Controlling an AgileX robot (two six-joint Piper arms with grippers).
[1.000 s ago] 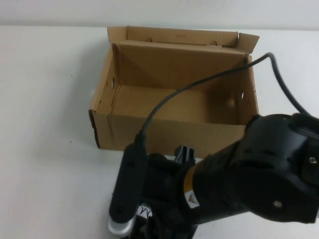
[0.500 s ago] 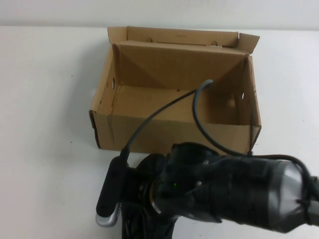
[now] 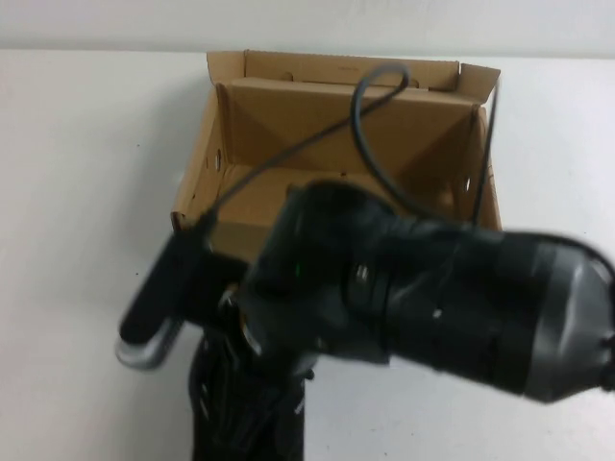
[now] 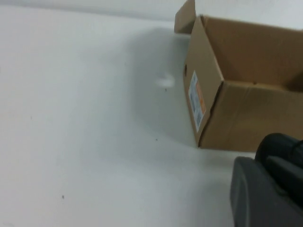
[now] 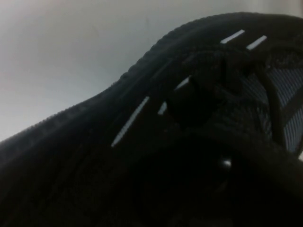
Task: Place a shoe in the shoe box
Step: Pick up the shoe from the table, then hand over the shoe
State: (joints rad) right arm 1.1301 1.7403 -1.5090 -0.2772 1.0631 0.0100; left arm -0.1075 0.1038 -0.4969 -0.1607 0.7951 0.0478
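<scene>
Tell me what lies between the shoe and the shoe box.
In the high view, the right arm covers the stretch between shoe and shoe box. Right gripper sits at the shoe; left gripper is out of view.

Bulky black right arm trails a thin dark cable.

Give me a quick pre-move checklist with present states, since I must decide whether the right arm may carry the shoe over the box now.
1. Shoe box open, nothing seen inside: ok.
2. Shoe at the right gripper: ok; it fills the right wrist view.
3. Right gripper's hold on the shoe: cannot tell; the arm hides it from above.
4. Shoe above the box's near wall: no.
5. Left gripper away from the box: cannot tell; not in view.
</scene>
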